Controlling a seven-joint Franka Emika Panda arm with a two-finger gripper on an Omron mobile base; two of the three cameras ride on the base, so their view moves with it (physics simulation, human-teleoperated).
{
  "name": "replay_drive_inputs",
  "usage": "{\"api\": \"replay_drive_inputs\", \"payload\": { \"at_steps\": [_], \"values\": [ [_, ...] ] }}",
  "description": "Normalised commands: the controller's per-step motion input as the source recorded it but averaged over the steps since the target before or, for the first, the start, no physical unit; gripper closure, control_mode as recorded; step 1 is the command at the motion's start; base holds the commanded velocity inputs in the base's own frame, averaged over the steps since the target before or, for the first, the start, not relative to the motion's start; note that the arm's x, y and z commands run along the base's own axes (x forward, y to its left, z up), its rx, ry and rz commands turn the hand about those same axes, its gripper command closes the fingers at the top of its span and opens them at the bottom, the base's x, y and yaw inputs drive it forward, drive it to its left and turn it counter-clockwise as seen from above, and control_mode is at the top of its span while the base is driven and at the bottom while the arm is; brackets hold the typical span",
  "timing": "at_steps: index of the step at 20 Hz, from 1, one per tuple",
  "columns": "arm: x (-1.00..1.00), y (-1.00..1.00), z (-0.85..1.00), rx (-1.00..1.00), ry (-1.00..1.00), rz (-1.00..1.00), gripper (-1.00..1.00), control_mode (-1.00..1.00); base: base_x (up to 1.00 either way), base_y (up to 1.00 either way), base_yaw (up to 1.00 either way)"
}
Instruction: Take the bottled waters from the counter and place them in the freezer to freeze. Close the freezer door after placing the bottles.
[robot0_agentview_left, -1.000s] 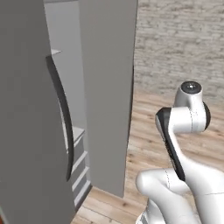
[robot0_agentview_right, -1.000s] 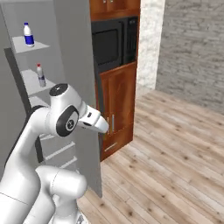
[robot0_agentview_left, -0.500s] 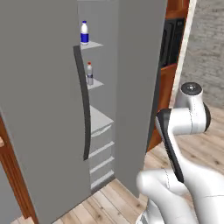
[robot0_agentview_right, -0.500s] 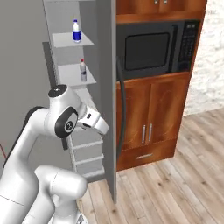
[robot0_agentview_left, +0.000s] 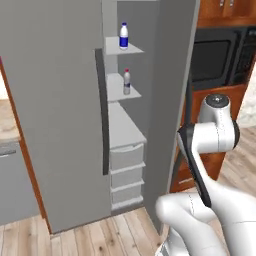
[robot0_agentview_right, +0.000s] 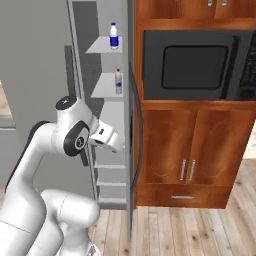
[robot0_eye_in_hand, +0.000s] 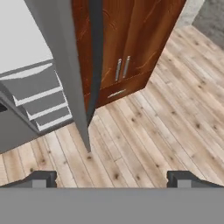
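Both bottled waters stand inside the open freezer (robot0_agentview_left: 125, 135). The blue-labelled bottle (robot0_agentview_left: 124, 36) (robot0_agentview_right: 114, 36) is on the top shelf and the red-capped bottle (robot0_agentview_left: 127, 82) (robot0_agentview_right: 118, 81) is on the shelf below. The freezer door (robot0_agentview_left: 55, 100) is swung wide open to the right, its dark bar handle (robot0_agentview_left: 103, 115) facing away from the opening. My gripper (robot0_eye_in_hand: 111, 178) is open with nothing between its fingers. It hangs in front of the unit, looking down at the wood floor and the freezer's lower drawers (robot0_eye_in_hand: 39, 96). A strip of beige counter (robot0_agentview_left: 6, 122) shows at the far left.
The unit's right-hand grey panel (robot0_agentview_left: 170, 100) (robot0_eye_in_hand: 72, 78) with its dark handle (robot0_agentview_right: 138, 130) stands beside the opening. Right of it are a black built-in microwave (robot0_agentview_right: 200, 62) and wooden cabinets (robot0_agentview_right: 190, 155) (robot0_eye_in_hand: 131, 48). Wood floor (robot0_eye_in_hand: 148, 131) lies open below.
Both base views have swung, so the camera has moved: the open freezer and its shelves now face me squarely, with the microwave in fuller view. The bottles stay on their shelves and the gripper stays open.
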Motion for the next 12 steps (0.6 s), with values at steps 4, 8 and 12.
{"api": "replay_drive_inputs", "payload": {
  "at_steps": [4, 8, 12],
  "values": [
    [0.0, 0.0, 0.0, 0.0, 0.0, 0.0, -1.0, 1.0, -0.09, -0.27, 0.6],
    [0.0, 0.0, 0.0, 0.0, 0.0, 0.0, -1.0, 1.0, 0.0, -0.32, 0.61],
    [0.0, 0.0, 0.0, 0.0, 0.0, 0.0, -1.0, 1.0, -0.12, -0.26, 0.34]
  ]
}}
